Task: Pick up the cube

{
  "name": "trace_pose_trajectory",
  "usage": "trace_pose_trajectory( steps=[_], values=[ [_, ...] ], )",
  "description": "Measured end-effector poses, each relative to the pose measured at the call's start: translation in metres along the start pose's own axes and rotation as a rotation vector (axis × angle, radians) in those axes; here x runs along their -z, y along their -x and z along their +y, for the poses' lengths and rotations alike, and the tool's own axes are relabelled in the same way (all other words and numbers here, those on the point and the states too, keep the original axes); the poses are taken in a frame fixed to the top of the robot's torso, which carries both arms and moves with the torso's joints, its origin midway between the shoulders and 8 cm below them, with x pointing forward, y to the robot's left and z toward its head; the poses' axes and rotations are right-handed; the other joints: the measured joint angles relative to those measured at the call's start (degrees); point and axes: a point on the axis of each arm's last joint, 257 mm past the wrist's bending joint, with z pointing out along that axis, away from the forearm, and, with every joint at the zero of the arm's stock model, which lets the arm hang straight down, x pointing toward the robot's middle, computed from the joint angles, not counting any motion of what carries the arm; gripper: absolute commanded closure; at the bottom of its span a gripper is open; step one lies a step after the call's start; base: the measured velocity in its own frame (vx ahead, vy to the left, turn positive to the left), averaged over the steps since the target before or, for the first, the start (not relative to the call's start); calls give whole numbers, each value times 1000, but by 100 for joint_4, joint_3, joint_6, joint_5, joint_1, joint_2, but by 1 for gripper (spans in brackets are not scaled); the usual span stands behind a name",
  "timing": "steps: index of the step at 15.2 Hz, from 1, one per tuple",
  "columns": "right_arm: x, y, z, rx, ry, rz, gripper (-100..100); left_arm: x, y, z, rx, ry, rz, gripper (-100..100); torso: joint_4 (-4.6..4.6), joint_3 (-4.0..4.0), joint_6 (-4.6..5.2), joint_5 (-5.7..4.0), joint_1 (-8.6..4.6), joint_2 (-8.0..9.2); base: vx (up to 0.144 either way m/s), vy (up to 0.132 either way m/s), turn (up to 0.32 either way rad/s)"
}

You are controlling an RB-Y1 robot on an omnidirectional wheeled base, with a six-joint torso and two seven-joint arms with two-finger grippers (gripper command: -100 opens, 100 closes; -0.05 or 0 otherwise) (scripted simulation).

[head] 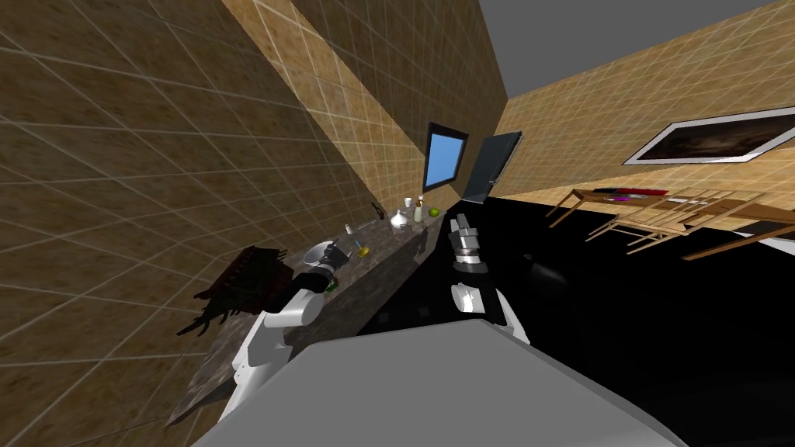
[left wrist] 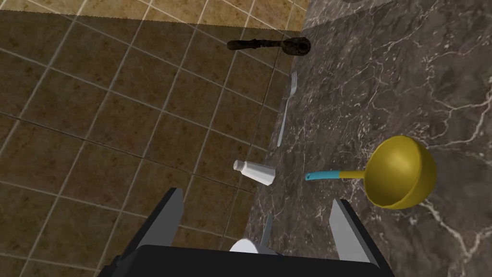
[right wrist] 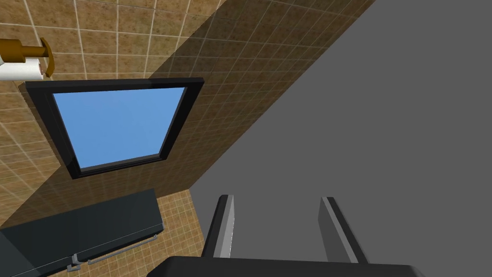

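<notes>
Left gripper (left wrist: 255, 195) is released, fingers spread wide with nothing clamped; it hangs over the dark marbled counter (left wrist: 384, 72) at the edge by the tiled wall (left wrist: 96, 120).

Cube (head: 332, 286): one small green speck on the counter, tight beside the left forearm and back from the fingers; partly hidden by the arm, and too small to confirm its shape.

Count ahead of the left gripper:
- 1 white shaker (left wrist: 254, 171), nearest the fingers at the wall edge; can't tell if it is upright or lying
- 1 yellow ladle (left wrist: 401, 173) with a blue handle; the handle tip points at the shaker, just apart
- 1 fork (left wrist: 287, 108) beyond the shaker, along the wall edge
- 1 dark tool (left wrist: 269, 45) beyond the fork; its type is hard to make out
- 1 white round thing (left wrist: 245, 246) between the finger bases, mostly cut off by the gripper body

Farther along the counter in the head view: 1 cup (head: 407, 202), 1 bottle (head: 419, 209), 1 round green fruit (head: 434, 212); all tiny. A ragged dark thing (head: 241, 287) sits by the left elbow; can't identify it.

Right gripper (right wrist: 277, 198) is released, fingers apart and holding nothing; it is raised beside the counter, over a black area.
</notes>
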Motion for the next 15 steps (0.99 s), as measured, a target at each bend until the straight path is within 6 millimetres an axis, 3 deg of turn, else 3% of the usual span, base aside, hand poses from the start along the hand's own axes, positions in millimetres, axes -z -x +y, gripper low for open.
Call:
trace_pose_trajectory(
  steps=[15],
  values=[
    [0,0,0,0,0,0,0,8,55,50,105,257,-149,-100,-1,-4,0,-1,-3,-7,-10,10,-85]
  ],
)
